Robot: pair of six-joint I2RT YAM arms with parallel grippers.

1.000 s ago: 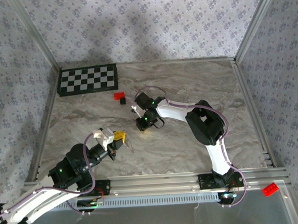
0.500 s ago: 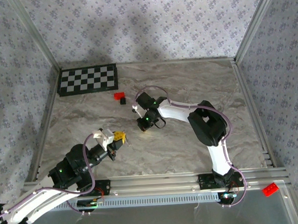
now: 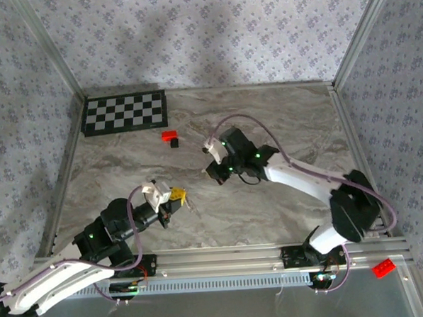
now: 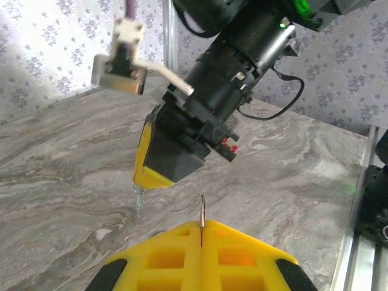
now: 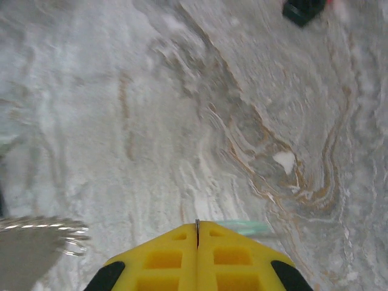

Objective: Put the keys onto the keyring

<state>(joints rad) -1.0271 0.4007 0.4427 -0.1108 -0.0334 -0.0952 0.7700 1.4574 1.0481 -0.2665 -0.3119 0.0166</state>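
Observation:
My right gripper (image 3: pixel 212 175) hangs over the middle of the table. In the left wrist view it (image 4: pixel 151 177) comes in from above, shut, and a tiny pale-green key (image 4: pixel 139 197) dangles from its tip. In its own view the yellow fingers (image 5: pixel 170 257) pinch a thin metal edge (image 5: pixel 197 225). My left gripper (image 3: pixel 177 197) sits a little to the left of it and nearer. It (image 4: pixel 201 233) is shut on a thin silvery piece (image 4: pixel 202 213) standing edge-on, which appears to belong to the keyring. A blurred stretch of beaded chain (image 5: pixel 42 226) shows at the left of the right wrist view.
A small red-and-black block (image 3: pixel 171 138) lies behind the grippers, also seen as a dark corner (image 5: pixel 303 9). A checkerboard (image 3: pixel 124 111) sits at the back left. Metal rails and patterned walls fence the marble table (image 3: pixel 280 119). A red brick (image 3: pixel 382 267) lies outside the front rail.
The right arm has swung its elbow out to the right, and its gripper has shifted slightly right. The left gripper has edged slightly right. Both stay shut.

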